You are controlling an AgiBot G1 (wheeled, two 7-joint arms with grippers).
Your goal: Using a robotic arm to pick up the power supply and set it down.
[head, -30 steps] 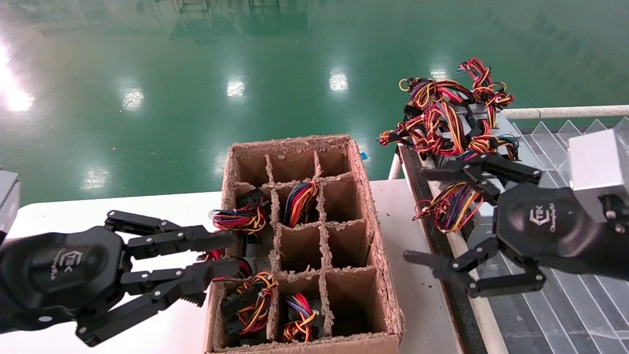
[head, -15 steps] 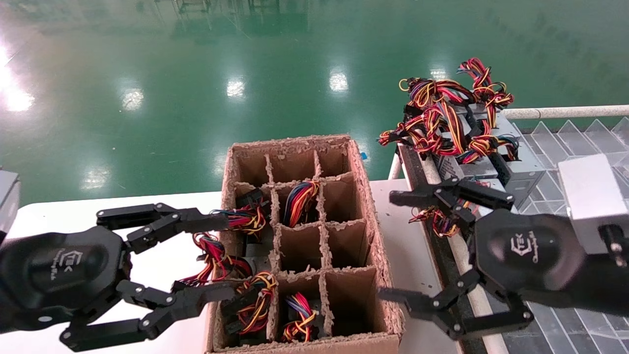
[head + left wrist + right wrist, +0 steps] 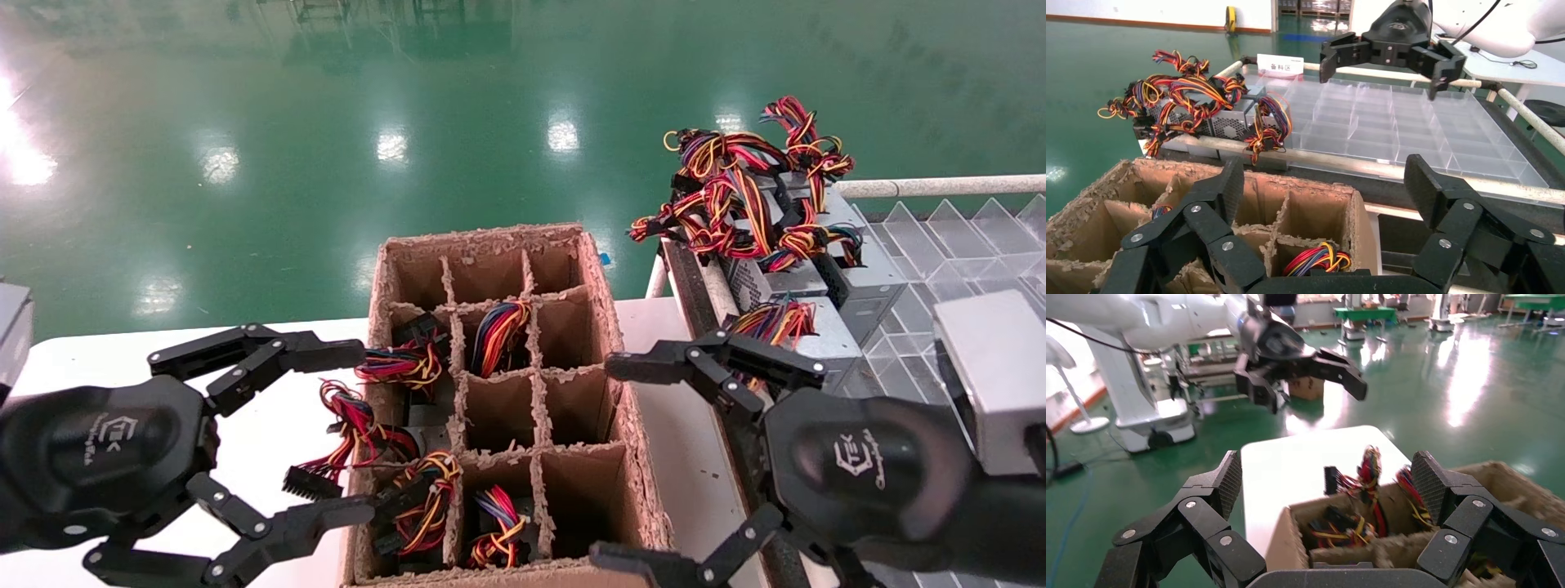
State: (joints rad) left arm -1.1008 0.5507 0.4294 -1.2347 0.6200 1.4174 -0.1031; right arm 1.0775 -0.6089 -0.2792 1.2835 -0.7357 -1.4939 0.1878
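The power supply [image 3: 829, 341] is a silver-grey box on the rack at the right, with one bundle of coloured wires [image 3: 772, 320] on its near-left corner. That bundle [image 3: 1270, 122] also shows in the left wrist view. My right gripper [image 3: 603, 461] [image 3: 1329, 478] is open and empty, left of the power supply and apart from it, over the right wall of the cardboard box [image 3: 606, 327]. My left gripper [image 3: 365, 433] [image 3: 1326, 177] is open wide at the box's left wall. Loose red wires [image 3: 353, 425] hang out of the box between its fingers, untouched.
The divided cardboard box [image 3: 1291, 530] stands on a white table [image 3: 122, 359]; several cells hold wired units. Two more grey boxes under a large wire mass [image 3: 752, 192] sit at the rack's far end. A clear divider tray [image 3: 964, 245] covers the rack. A green floor lies beyond.
My right gripper left the power supply on the rack and swung left and nearer, to the box's right wall. My left gripper went from nearly shut to wide open.
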